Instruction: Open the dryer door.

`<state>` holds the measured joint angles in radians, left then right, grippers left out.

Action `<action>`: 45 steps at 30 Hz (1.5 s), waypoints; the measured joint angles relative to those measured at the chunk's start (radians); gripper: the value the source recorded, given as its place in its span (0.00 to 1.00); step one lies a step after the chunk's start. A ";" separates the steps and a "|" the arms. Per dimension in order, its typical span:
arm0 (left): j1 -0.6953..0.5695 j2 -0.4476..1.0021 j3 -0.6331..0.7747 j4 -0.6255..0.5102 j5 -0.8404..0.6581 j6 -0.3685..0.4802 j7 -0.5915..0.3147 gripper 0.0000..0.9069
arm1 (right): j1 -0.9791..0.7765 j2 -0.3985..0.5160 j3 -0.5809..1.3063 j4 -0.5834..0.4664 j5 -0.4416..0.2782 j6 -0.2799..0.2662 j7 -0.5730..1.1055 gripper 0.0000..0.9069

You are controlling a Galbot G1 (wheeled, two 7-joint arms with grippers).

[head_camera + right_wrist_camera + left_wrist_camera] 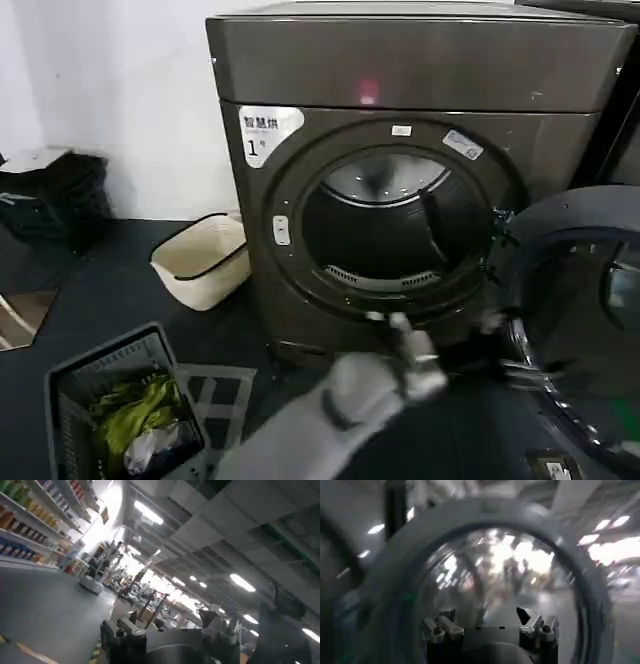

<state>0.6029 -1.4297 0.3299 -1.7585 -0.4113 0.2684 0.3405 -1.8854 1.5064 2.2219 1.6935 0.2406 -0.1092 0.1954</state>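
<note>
The left gripper point(425, 362) hangs low in front of the dryer point(400, 160), just below the rim of the drum opening and beside the inner edge of the door point(575, 330). In the left wrist view its fingers point(440, 630) stand spread apart with nothing between them — released, touching nothing I can make out. The right gripper point(170, 635) points up and away toward a ceiling and shelves; its fingers are likewise apart and hold nothing.

The door is swung wide to the right, its dark inner side facing out, the chrome ring low at the edge. The drum mouth stands fully uncovered. Floor lies open before the machine — a cream tub point(200, 262) sits to its left, a grey basket point(125, 410) nearer the robot.
</note>
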 joint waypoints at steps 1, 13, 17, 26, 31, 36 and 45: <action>0.004 0.039 -0.009 -0.025 -0.014 0.020 -0.017 1.00 | 0.002 -0.001 -0.003 0.000 -0.001 0.001 -0.001 1.00; 0.111 0.430 -0.214 -0.275 -0.335 0.270 -0.228 1.00 | 0.016 -0.016 -0.041 -0.015 -0.004 0.009 -0.010 1.00; 0.174 0.538 -0.313 -0.336 -0.397 0.290 -0.252 1.00 | 0.024 -0.015 -0.056 -0.019 -0.008 0.014 -0.011 1.00; 0.322 0.687 -0.507 -0.402 -0.596 0.399 -0.447 1.00 | 0.041 -0.014 -0.090 -0.016 -0.011 0.017 -0.014 1.00; 0.381 0.734 -0.596 -0.415 -0.725 0.469 -0.594 1.00 | 0.052 -0.017 -0.111 -0.018 -0.011 0.017 -0.020 1.00; 0.432 0.787 -0.671 -0.403 -0.867 0.469 -0.744 1.00 | 0.061 -0.015 -0.127 -0.020 -0.003 0.024 -0.040 1.00; 0.522 0.921 -0.751 -0.354 -1.233 0.469 -1.078 1.00 | 0.072 -0.012 -0.145 -0.026 0.022 0.052 -0.064 1.00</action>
<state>1.1245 -0.5092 -0.4214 -2.1129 -1.6441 0.7370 -0.7379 -1.8131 1.4942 2.0767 1.6671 0.2626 -0.0568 0.1314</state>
